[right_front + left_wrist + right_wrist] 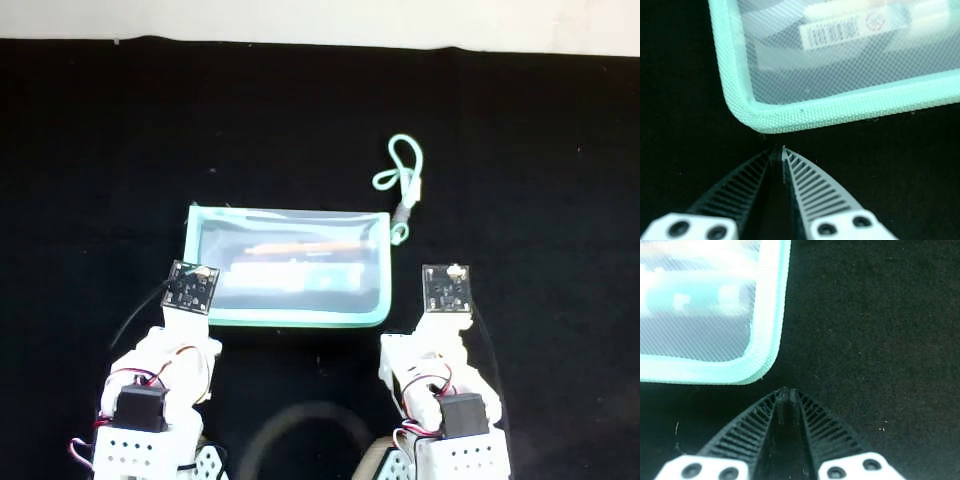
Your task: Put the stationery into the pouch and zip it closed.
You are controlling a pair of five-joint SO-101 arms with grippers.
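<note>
A mint-green mesh pouch (pixel 287 266) lies flat in the middle of the black table, with stationery visible through its clear front. Its zipper pull (pixel 404 213) sits at the far right corner, with a mint cord loop (pixel 402 165) trailing beyond it. My left gripper (pixel 779 151) is shut, its tips just short of the pouch's near left corner (pixel 755 120). On the other side, my right gripper (pixel 786 392) is shut too, close to the pouch's near right corner (pixel 762 367). Neither holds anything. Seen from above, the left arm (pixel 190 287) overlaps the pouch's left edge and the right arm (pixel 446 290) stands beside its right edge.
The black cloth (pixel 520 150) covers the whole table, ending at a pale strip (pixel 320 20) along the far edge. A faint ring mark (pixel 300 440) shows between the two arm bases.
</note>
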